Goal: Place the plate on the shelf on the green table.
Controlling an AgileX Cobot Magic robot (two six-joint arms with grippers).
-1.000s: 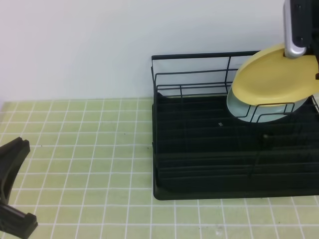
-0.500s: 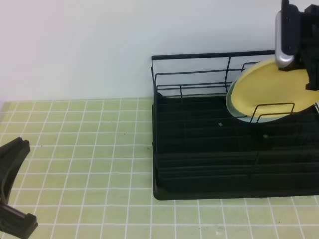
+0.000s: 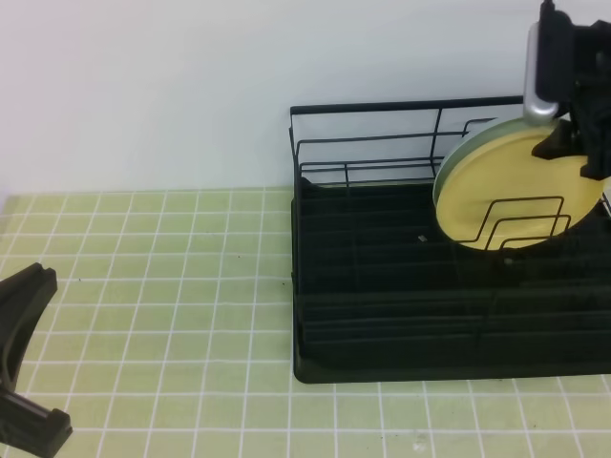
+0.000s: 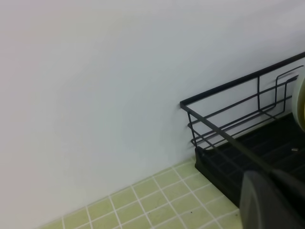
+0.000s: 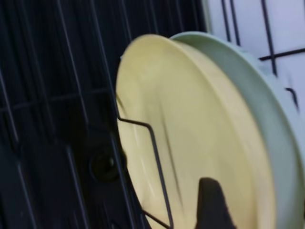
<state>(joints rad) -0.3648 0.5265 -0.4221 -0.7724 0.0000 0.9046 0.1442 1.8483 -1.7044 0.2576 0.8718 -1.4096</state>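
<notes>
Since a second earlier, plate (image 3: 496,186) dropped from tilted above the shelf (image 3: 382,286) into its loops, upright against the blue-green plate (image 5: 248,86) behind. Left tool (image 4: 271,200) idle on green bench (image 3: 143,286) side, left of shelf, pressed together. Right tool (image 3: 571,143) at plate's top edge, apparently spread, letting go. Placement looked done; only retreat left.
</notes>
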